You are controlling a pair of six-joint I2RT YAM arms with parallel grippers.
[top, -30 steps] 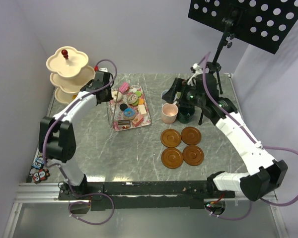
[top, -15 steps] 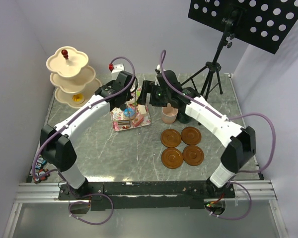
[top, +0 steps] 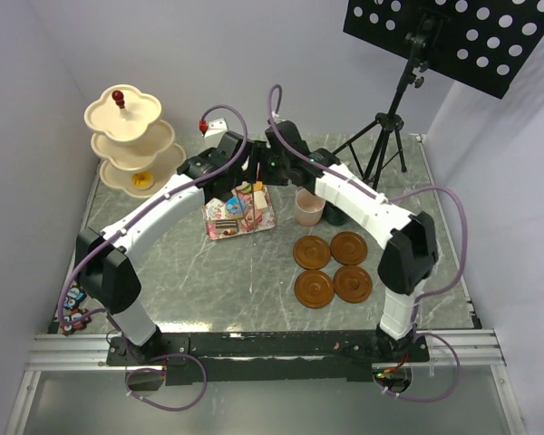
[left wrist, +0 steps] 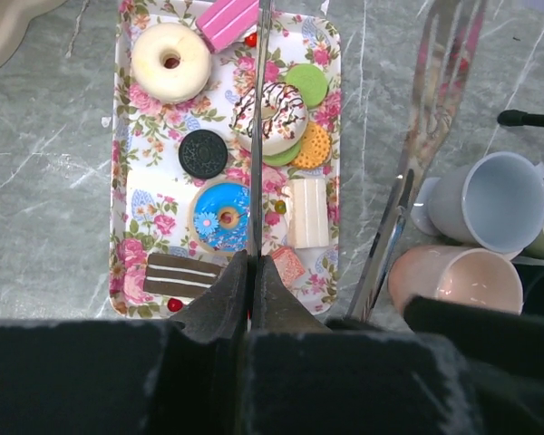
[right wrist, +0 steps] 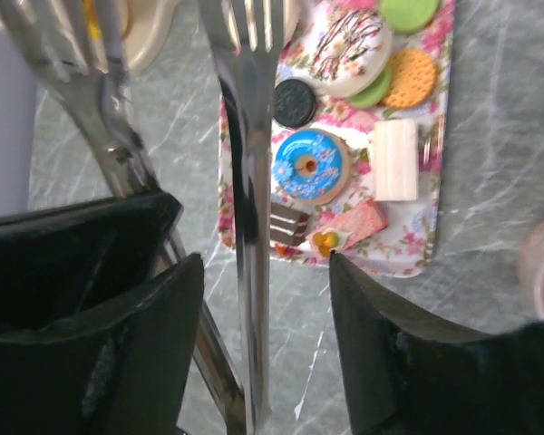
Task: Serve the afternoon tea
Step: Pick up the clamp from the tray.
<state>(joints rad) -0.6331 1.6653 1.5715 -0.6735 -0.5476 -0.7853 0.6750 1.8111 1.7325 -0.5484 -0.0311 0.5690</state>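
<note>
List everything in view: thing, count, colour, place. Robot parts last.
Tiered stand: one, cream, far left corner.
Floral tray: one, pink-flowered, table centre.
Toy cakes: about a dozen, mixed colours, on tray.
Mugs: four, light blue, pink, light green, dark green, right of tray.
Saucers: four, brown, nearer than mugs.
Tongs: one pair, silver, above tray.
Tripod: one, black, far right.
Table: one, grey marble.
Left pincer: one, black, shut on tongs.
Right pincer: one, black, over tray, grip unclear.

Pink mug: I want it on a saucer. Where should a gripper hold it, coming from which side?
Probably the rim of the pink mug, pinched from above on its near side: it stands upright, mouth open, with the light blue mug close behind.
</note>
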